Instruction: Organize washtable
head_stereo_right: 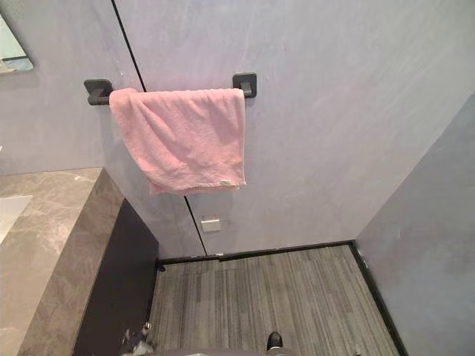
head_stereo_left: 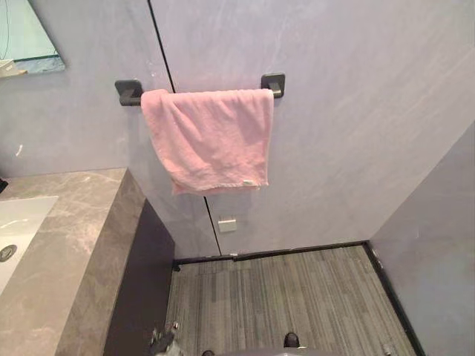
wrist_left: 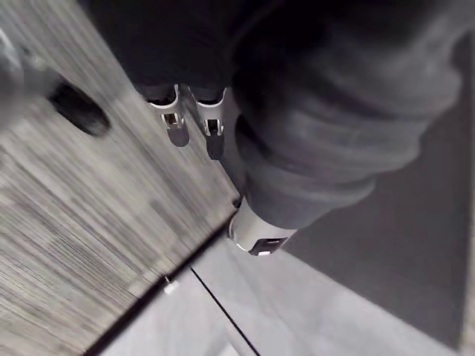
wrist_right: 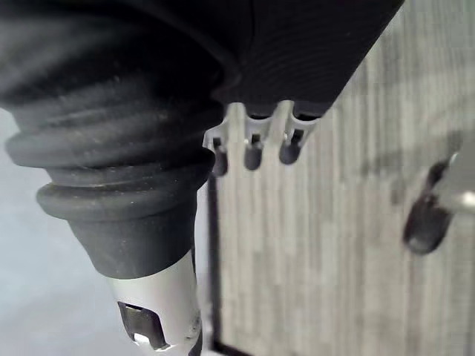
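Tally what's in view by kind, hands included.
pink towel: 1
towel bar: 1
mirror: 1
sink: 1
wall plate: 1
hand: 2, the left hand and the right hand, both empty above the floor
Total: 7

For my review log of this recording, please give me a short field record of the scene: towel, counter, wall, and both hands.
towel: pink towel, draped over the dark wall bar
counter: grey stone counter at the left, with a white sink set into it
wall: small pale plate below the towel; mirror at upper left
left hand: hangs over the striped floor, fingers relaxed, holds nothing
right hand: hangs over the floor, fingers relaxed, holds nothing
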Tool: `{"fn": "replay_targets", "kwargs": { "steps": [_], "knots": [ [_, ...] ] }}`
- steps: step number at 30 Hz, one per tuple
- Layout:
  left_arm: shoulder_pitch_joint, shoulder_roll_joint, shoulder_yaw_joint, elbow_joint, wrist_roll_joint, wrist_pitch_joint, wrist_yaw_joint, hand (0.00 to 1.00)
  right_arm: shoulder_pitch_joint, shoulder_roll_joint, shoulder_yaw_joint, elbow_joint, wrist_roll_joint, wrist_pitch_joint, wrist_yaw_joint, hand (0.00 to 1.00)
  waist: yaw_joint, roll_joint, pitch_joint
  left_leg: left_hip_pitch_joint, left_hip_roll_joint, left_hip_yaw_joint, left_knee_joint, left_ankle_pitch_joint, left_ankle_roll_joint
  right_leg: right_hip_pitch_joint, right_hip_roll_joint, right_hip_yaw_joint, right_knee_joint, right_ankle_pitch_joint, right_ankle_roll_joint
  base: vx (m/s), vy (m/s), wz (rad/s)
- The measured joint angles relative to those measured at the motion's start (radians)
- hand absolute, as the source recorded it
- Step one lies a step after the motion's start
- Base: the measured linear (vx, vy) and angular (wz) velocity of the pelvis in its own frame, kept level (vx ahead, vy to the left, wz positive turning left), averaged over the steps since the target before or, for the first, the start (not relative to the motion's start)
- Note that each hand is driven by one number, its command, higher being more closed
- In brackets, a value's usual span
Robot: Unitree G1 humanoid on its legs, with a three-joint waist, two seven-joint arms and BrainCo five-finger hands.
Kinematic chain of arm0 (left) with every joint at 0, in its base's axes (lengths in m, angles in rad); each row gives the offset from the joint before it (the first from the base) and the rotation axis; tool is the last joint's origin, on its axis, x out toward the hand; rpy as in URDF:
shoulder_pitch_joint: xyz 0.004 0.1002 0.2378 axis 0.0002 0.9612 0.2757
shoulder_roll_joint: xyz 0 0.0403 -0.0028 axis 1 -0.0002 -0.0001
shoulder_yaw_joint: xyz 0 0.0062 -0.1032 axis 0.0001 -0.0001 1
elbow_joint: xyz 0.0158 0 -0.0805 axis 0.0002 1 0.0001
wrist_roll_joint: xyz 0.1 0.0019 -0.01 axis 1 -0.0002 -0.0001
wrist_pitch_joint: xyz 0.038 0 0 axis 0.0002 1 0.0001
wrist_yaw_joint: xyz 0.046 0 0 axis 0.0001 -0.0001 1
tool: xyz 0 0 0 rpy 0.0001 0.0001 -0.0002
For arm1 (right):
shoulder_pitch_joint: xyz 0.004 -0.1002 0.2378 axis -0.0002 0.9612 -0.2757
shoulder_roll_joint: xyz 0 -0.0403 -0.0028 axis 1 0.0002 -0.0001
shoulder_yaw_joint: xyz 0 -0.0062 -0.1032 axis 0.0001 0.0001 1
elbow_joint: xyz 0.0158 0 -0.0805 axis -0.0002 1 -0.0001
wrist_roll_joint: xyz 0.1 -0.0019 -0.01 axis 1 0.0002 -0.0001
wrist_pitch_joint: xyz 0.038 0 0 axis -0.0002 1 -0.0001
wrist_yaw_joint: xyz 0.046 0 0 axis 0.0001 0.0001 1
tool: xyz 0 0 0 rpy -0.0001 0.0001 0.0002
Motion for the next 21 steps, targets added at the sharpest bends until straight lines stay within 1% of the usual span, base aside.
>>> {"fn": "replay_targets", "kwargs": {
  "steps": [1,2,3,4,5,6,7,8,9,10,11,12,13,14,15,16,17,18,19,20,21],
  "knots": [
    [0.002,0.001,0.014,0.015,0.008,-0.002,0.006,0.00,-0.001,-0.001,0.009,0.013,-0.012,0.002,0.005,0.00,0.000,0.000,0.003,0.000,-0.001,0.001,0.000,0.000,0.000,-0.001,-0.001,0.001,0.000,0.000,0.001,0.00,0.017,-0.06],
    [0.007,0.000,0.032,0.041,0.043,-0.003,0.020,0.00,-0.009,-0.004,0.039,0.024,-0.034,0.004,0.018,0.00,0.003,0.001,0.007,-0.004,-0.003,0.005,0.000,0.000,0.000,-0.007,-0.003,0.006,0.004,-0.001,0.002,0.00,0.014,-0.08],
    [0.009,-0.001,0.038,0.053,0.064,-0.002,0.021,0.00,-0.018,-0.007,0.068,0.028,-0.049,0.003,0.022,0.00,0.004,-0.007,0.000,-0.018,-0.004,0.008,0.002,-0.002,0.003,-0.035,-0.006,0.029,0.032,-0.016,0.021,-0.01,0.017,-0.10],
    [0.009,0.000,0.038,0.055,0.080,0.000,0.022,0.00,-0.020,-0.007,0.081,0.031,-0.054,0.003,0.022,0.00,0.004,0.000,0.003,-0.033,0.000,0.008,0.013,-0.006,0.010,-0.062,-0.005,0.048,0.069,-0.036,0.031,-0.02,-0.024,-0.04],
    [0.007,0.001,0.037,0.052,0.102,0.001,0.025,0.00,-0.053,-0.019,0.122,0.036,-0.054,0.003,0.024,0.00,0.007,0.027,0.016,-0.075,0.020,-0.013,0.058,-0.022,0.020,-0.140,0.006,0.125,0.219,-0.090,0.007,-0.03,-0.061,0.30],
    [-0.007,0.005,0.037,0.048,0.120,0.002,0.035,0.00,-0.064,-0.022,0.162,0.047,-0.054,0.005,0.025,0.00,0.004,0.024,0.030,-0.101,0.026,-0.048,0.088,-0.023,0.019,-0.218,0.019,0.201,0.481,-0.203,-0.047,-0.02,-0.066,0.56],
    [-0.011,0.006,0.037,0.045,0.124,0.002,0.039,0.00,-0.064,-0.022,0.172,0.052,-0.055,0.007,0.028,0.00,0.002,0.017,0.034,-0.113,0.023,-0.070,0.103,-0.023,0.018,-0.235,0.017,0.220,0.585,-0.254,-0.029,-0.01,-0.158,1.29],
    [-0.013,0.021,0.038,0.027,0.130,0.001,0.039,0.00,-0.060,-0.023,0.196,0.068,-0.056,0.009,0.037,0.00,0.002,-0.015,0.029,-0.144,0.001,-0.136,0.143,-0.023,0.017,-0.229,-0.009,0.262,0.752,-0.339,0.026,0.01,-0.191,1.27],
    [-0.013,0.032,0.037,0.018,0.130,0.002,0.040,0.00,-0.063,-0.023,0.202,0.079,-0.060,0.009,0.043,0.00,0.002,-0.033,0.024,-0.159,-0.013,-0.163,0.156,-0.022,0.012,-0.219,-0.017,0.284,0.770,-0.368,0.042,-0.02,-0.373,1.67],
    [-0.028,0.053,0.029,0.018,0.132,0.005,0.042,0.00,-0.081,-0.023,0.227,0.091,-0.090,0.010,0.045,0.00,0.021,-0.070,0.017,-0.208,-0.032,-0.226,0.192,-0.021,-0.001,-0.186,-0.006,0.300,0.682,-0.426,0.044,-0.02,-0.249,0.95],
    [-0.033,0.052,0.027,0.018,0.130,0.005,0.043,0.00,-0.087,-0.026,0.228,0.088,-0.098,0.010,0.045,0.00,0.030,-0.065,0.015,-0.218,-0.030,-0.234,0.196,-0.021,-0.001,-0.180,-0.002,0.299,0.659,-0.431,0.036,-0.04,-0.276,0.69],
    [-0.049,0.033,0.018,0.018,0.126,0.005,0.049,0.00,-0.114,-0.053,0.245,0.078,-0.137,0.009,0.055,0.00,0.068,-0.031,0.009,-0.283,-0.019,-0.274,0.225,-0.019,0.003,-0.155,0.017,0.288,0.552,-0.453,0.000,-0.08,-0.133,0.43],
    [-0.058,0.027,-0.006,0.011,0.126,0.002,0.059,0.00,-0.143,-0.083,0.266,0.077,-0.170,0.012,0.066,0.00,0.068,-0.007,0.033,-0.316,-0.013,-0.314,0.249,-0.004,-0.004,-0.162,0.023,0.243,0.565,-0.451,0.003,-0.11,-0.156,0.62],
    [-0.057,0.028,-0.012,0.006,0.125,0.001,0.060,0.00,-0.144,-0.089,0.276,0.078,-0.178,0.015,0.068,0.00,0.064,-0.004,0.037,-0.316,-0.017,-0.331,0.245,0.008,-0.021,-0.161,0.021,0.228,0.583,-0.464,0.001,-0.13,-0.126,1.02],
    [-0.048,0.034,-0.033,-0.008,0.117,-0.012,0.064,0.00,-0.144,-0.101,0.294,0.078,-0.207,0.018,0.072,0.00,0.064,-0.007,0.044,-0.301,-0.028,-0.360,0.229,0.027,-0.031,-0.146,0.015,0.197,0.628,-0.496,-0.005,-0.10,-0.143,0.79],
    [-0.037,0.039,-0.044,-0.022,0.114,-0.020,0.066,0.00,-0.143,-0.103,0.312,0.078,-0.225,0.018,0.073,0.00,0.067,-0.015,0.050,-0.295,-0.033,-0.372,0.217,0.033,-0.029,-0.139,0.010,0.183,0.646,-0.510,-0.010,-0.14,-0.192,0.86],
    [-0.029,0.044,-0.054,-0.028,0.102,-0.030,0.069,0.00,-0.144,-0.108,0.336,0.077,-0.253,0.018,0.084,0.00,0.067,-0.014,0.054,-0.294,-0.039,-0.400,0.206,0.043,-0.031,-0.132,0.011,0.153,0.656,-0.518,-0.022,-0.13,-0.186,0.82],
    [-0.028,0.040,-0.053,-0.033,0.082,-0.037,0.080,0.00,-0.145,-0.112,0.347,0.078,-0.286,0.018,0.091,0.00,0.065,-0.005,0.063,-0.289,-0.034,-0.429,0.202,0.059,-0.009,-0.116,0.021,0.113,0.656,-0.520,-0.033,-0.12,-0.163,0.79],
    [-0.024,0.037,-0.051,-0.037,0.076,-0.038,0.082,0.00,-0.145,-0.115,0.347,0.078,-0.300,0.018,0.094,0.00,0.070,0.001,0.071,-0.289,-0.025,-0.435,0.196,0.064,0.001,-0.107,0.028,0.098,0.651,-0.515,-0.041,-0.16,-0.151,0.65],
    [-0.012,0.037,-0.047,-0.040,0.076,-0.038,0.082,0.00,-0.142,-0.118,0.343,0.080,-0.320,0.020,0.094,0.00,0.080,0.014,0.086,-0.290,-0.006,-0.417,0.161,0.034,0.058,-0.103,0.033,0.073,0.625,-0.499,-0.068,-0.17,-0.053,0.70],
    [-0.011,0.040,-0.033,-0.045,0.077,-0.040,0.085,0.00,-0.147,-0.111,0.328,0.085,-0.329,0.019,0.092,0.00,0.075,-0.036,0.089,-0.321,0.000,-0.352,0.218,-0.029,0.105,-0.095,-0.002,0.017,0.567,-0.460,-0.088,-0.18,-0.039,0.74]
  ]
}}
